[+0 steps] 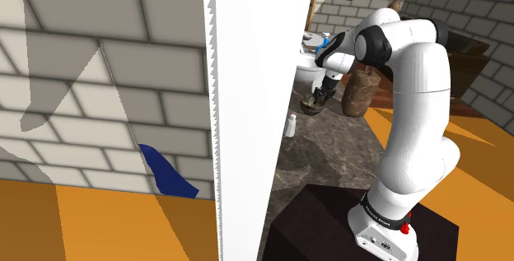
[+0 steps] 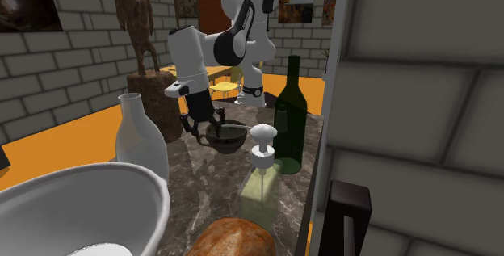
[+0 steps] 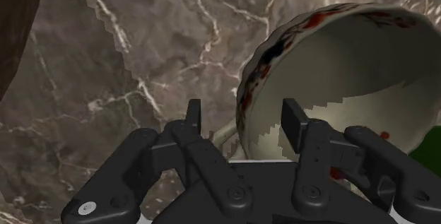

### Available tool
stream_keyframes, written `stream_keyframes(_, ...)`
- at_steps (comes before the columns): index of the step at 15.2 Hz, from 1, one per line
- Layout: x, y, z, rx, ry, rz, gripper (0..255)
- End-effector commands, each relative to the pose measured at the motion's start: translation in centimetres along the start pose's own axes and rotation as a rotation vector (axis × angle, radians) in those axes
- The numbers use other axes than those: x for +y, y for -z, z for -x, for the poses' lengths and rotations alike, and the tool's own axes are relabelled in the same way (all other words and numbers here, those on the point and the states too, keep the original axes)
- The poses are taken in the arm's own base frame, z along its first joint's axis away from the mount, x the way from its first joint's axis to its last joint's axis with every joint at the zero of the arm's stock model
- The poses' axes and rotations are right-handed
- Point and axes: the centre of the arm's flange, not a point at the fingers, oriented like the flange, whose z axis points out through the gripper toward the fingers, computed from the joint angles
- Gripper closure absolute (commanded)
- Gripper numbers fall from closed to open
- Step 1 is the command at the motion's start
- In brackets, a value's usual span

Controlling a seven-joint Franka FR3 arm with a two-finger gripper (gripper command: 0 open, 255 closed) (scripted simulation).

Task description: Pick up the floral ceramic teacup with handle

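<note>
In the shoulder view my gripper (image 1: 323, 90) hangs low over the marble counter (image 1: 329, 156), just above the teacup (image 1: 312, 105). A small white bottle (image 1: 292, 124) stands nearer that camera, a brown carved figure (image 1: 360, 86) stands beside the arm, and a tall white panel (image 1: 247, 95) hides the counter's left part. The second exterior view looks back past a green bottle (image 2: 289, 117), a pump dispenser (image 2: 262, 169) and a white vase (image 2: 139, 137). It shows what the shoulder view cannot: the cup seems to sit upright on the stone, and I am down at its rim on that view's left side. The wrist view settles the grip. My fingers (image 3: 193, 120) stand apart, one outside the cup's wall and one inside its pale bowl, with the red-and-dark patterned rim between them. Neither pad seems to touch it, so I judge nothing is held yet. I straddle the wall because pinching the rim suits so wide a cup better than spanning it. A thin pale strip under the rim may be the handle, but I cannot tell.
</note>
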Motion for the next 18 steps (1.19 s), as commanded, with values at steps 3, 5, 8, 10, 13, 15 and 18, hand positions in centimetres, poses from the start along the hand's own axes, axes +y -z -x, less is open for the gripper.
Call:
stream_keyframes(3, 0.0, 0.0, 0.0, 0.0, 0.0, 0.0, 255)
stream_keyframes(5, 0.0, 0.0, 0.0, 0.0, 0.0, 0.0, 255)
stream_keyframes(8, 0.0, 0.0, 0.0, 0.0, 0.0, 0.0, 255)
stream_keyframes(10, 0.0, 0.5, 0.0, 0.0, 0.0, 0.0, 255)
stream_keyframes(13, -0.3, 2.1, -0.1, 0.0, 0.0, 0.0, 255)
stream_keyframes(15, -0.5, 3.1, -0.1, 0.0, 0.0, 0.0, 255)
stream_keyframes(18, -0.7, 4.7, -0.2, 0.0, 0.0, 0.0, 255)
